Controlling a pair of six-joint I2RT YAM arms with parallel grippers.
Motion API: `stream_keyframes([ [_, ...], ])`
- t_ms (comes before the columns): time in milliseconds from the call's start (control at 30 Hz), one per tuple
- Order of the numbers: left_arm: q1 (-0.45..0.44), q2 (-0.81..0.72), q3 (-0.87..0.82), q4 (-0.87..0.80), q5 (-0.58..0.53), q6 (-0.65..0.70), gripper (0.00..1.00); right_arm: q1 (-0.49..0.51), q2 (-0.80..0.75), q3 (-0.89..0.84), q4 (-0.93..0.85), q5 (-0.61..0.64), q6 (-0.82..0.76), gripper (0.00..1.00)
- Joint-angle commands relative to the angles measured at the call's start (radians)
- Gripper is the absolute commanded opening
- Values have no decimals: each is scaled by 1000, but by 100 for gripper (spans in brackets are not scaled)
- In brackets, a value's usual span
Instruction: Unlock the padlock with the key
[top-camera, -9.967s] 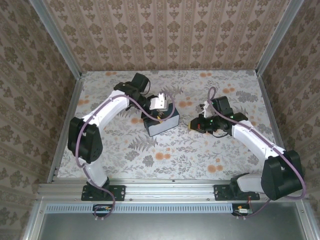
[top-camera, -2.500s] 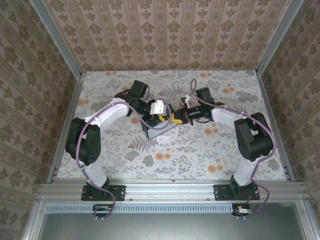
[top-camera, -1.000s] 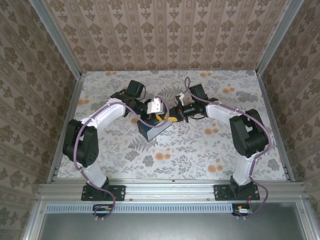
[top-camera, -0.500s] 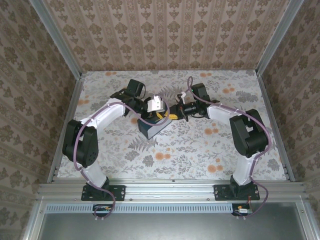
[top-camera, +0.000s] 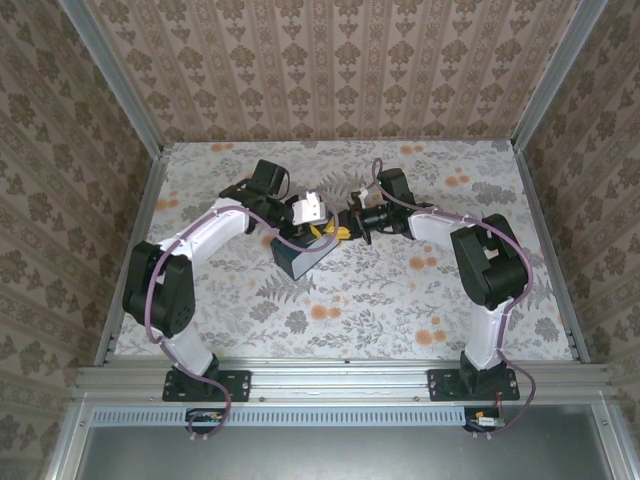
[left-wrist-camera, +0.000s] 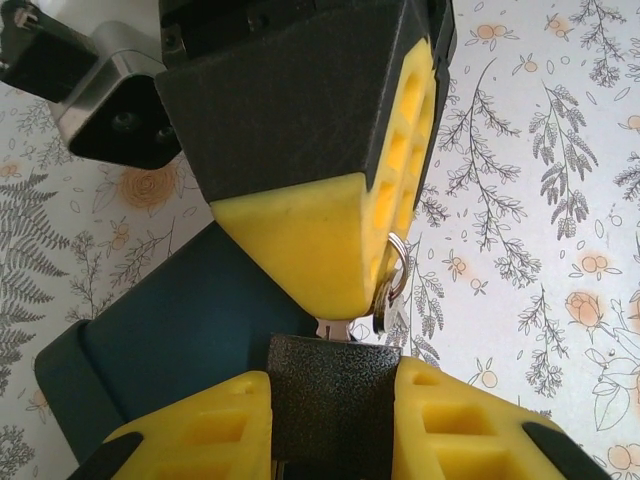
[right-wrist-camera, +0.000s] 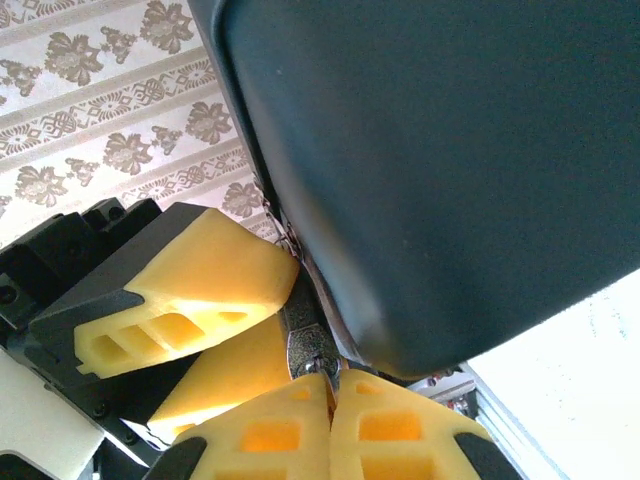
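Note:
My left gripper (left-wrist-camera: 335, 405) is shut on the small padlock (left-wrist-camera: 335, 385), whose body looks dark and speckled between the yellow pads. It holds the padlock over the dark blue box (left-wrist-camera: 190, 330). A silver key (left-wrist-camera: 347, 328) enters the padlock's end, and its ring (left-wrist-camera: 393, 283) hangs beside it. My right gripper (right-wrist-camera: 331, 388) is shut on the key, its tips against the padlock (right-wrist-camera: 307, 338). In the top view the left gripper (top-camera: 318, 231) and right gripper (top-camera: 344, 228) meet tip to tip above the box (top-camera: 298, 257).
The blue box (right-wrist-camera: 450, 150) looms close over the right wrist camera. Floral table cloth (top-camera: 400, 290) spreads around the box. Patterned walls (top-camera: 330, 70) close in the back and both sides.
Over ten seconds the right gripper has swung left from the table's right half to the padlock. In the last second both grippers and the box shifted slightly left and back.

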Motion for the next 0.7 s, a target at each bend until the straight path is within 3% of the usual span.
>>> stream_keyframes([
  [0,-96,-27,-8,75,275,-16,13,69,-73,25,119,11,9,9],
  [67,-89,-24,-8,61,264,-11,12,61,-109,31,-51,31,-135,24],
  [133,-79,-21,-8,51,264,-12,12,44,-155,69,-354,92,-390,37],
  [233,-70,-14,-5,24,248,1,12,-3,-207,76,-521,145,-591,44],
  [367,-60,-10,-2,10,239,1,12,-85,-273,36,-538,190,-696,46],
  [567,-57,-14,3,11,247,-8,12,-64,-357,-4,-596,389,-1024,44],
  [667,-51,-13,10,-2,252,-7,13,-65,-422,-107,-489,477,-1106,42],
])
